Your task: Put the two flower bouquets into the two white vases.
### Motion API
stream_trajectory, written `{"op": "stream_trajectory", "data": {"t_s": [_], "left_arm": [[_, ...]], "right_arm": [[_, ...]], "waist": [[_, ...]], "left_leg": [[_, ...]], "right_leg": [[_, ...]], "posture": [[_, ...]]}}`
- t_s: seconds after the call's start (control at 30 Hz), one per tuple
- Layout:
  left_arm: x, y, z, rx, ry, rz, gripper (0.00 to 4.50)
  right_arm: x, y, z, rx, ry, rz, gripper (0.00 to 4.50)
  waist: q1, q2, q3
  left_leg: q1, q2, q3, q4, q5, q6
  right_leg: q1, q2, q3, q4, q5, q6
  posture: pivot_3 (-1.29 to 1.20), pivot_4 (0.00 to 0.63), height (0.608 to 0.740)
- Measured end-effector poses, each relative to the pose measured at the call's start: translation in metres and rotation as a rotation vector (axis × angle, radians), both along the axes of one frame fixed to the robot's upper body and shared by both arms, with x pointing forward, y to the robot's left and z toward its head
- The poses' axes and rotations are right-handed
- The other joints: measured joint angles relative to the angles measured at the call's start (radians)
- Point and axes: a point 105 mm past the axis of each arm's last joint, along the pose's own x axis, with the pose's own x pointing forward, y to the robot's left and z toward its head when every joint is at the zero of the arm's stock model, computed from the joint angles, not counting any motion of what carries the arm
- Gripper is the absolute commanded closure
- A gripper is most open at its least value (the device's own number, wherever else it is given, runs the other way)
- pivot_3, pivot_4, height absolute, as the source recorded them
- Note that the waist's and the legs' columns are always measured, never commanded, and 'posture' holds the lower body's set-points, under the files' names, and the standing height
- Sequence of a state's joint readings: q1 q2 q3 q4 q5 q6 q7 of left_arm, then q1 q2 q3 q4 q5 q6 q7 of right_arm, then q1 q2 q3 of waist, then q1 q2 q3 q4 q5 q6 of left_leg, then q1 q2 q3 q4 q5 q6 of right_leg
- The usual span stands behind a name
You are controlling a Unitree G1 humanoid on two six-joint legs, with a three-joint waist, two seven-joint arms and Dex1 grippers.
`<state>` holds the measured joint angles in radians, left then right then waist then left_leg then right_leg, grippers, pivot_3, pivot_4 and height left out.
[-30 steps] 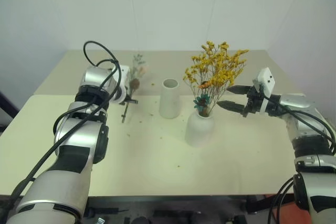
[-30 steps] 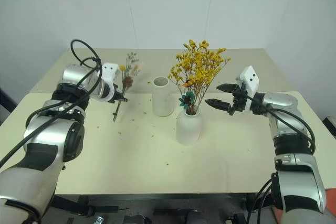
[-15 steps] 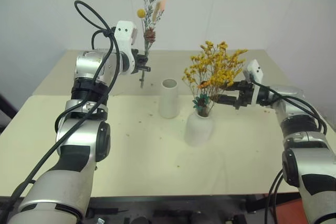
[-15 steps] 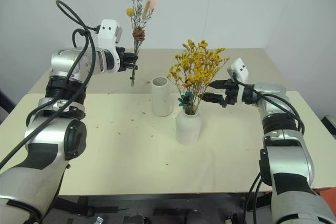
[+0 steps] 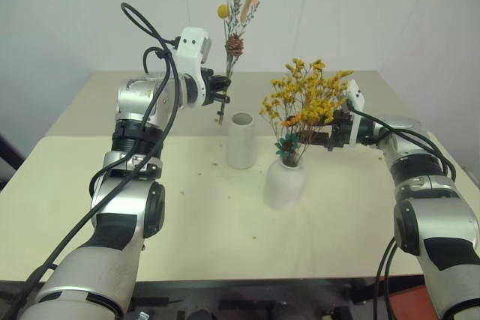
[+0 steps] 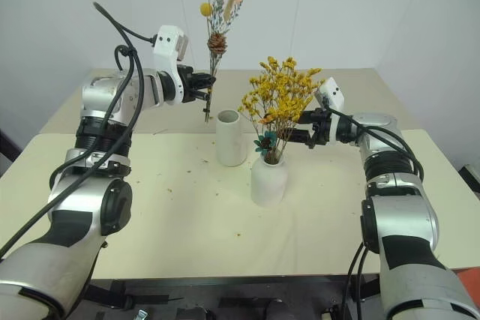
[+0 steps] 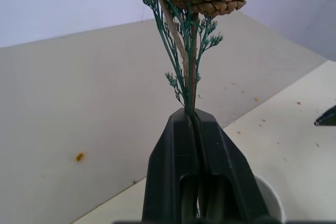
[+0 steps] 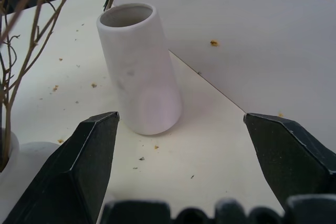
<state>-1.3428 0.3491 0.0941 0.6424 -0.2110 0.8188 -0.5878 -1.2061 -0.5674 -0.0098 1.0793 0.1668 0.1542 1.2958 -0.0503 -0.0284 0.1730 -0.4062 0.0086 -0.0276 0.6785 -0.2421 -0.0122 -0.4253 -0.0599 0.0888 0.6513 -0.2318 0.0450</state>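
Sprig bundle (image 5: 234,13) upright above tall vase (image 5: 241,140).

Thin sprig bundle (image 5: 234,28) upright above slim vase (image 5: 241,140); yellow bunch (image 5: 306,103) in dome vase (image 5: 284,183).

Head stereo downward; wrist cams close

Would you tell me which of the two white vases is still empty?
The taller slim white cylinder vase is empty; the shorter dome-shaped white vase beside it already holds the bushy yellow-orange dried flower bouquet.
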Motion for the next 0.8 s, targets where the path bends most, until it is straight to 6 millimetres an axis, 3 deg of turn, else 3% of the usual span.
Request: {"op": "stream_trajectory", "data": {"t_s": [0.37, 0.6, 0.8], "left_arm": [[-0.008, -0.009, -0.007, -0.022, -0.014, -0.069, 4.48], [-0.007, -0.007, 0.021, -0.05, -0.194, -0.056, 4.48], [-0.009, -0.013, 0.03, -0.133, -0.229, -0.077, 4.48]], "right_arm": [[0.0, -0.005, 0.0, -0.008, -0.006, -0.01, 0.0], [0.0, -0.006, 0.001, -0.009, -0.007, -0.012, 0.0], [0.0, -0.007, 0.001, -0.01, -0.008, -0.015, 0.0]], "waist": [[-0.002, 0.0, 0.0], [-0.003, 0.0, 0.0], [-0.002, 0.0, 0.0]], "left_leg": [[0.0, 0.0, 0.0, 0.0, 0.0, 0.0], [0.0, 0.0, 0.0, 0.0, 0.0, 0.0], [0.0, 0.0, 0.0, 0.0, 0.0, 0.0]], "right_leg": [[0.0, 0.0, 0.0, 0.0, 0.0, 0.0], [0.0, 0.0, 0.0, 0.0, 0.0, 0.0], [0.0, 0.0, 0.0, -0.001, 0.0, 0.0]], "posture": [[0.0, 0.15, 0.74], [0.0, 0.15, 0.74], [0.0, 0.15, 0.74]]}}
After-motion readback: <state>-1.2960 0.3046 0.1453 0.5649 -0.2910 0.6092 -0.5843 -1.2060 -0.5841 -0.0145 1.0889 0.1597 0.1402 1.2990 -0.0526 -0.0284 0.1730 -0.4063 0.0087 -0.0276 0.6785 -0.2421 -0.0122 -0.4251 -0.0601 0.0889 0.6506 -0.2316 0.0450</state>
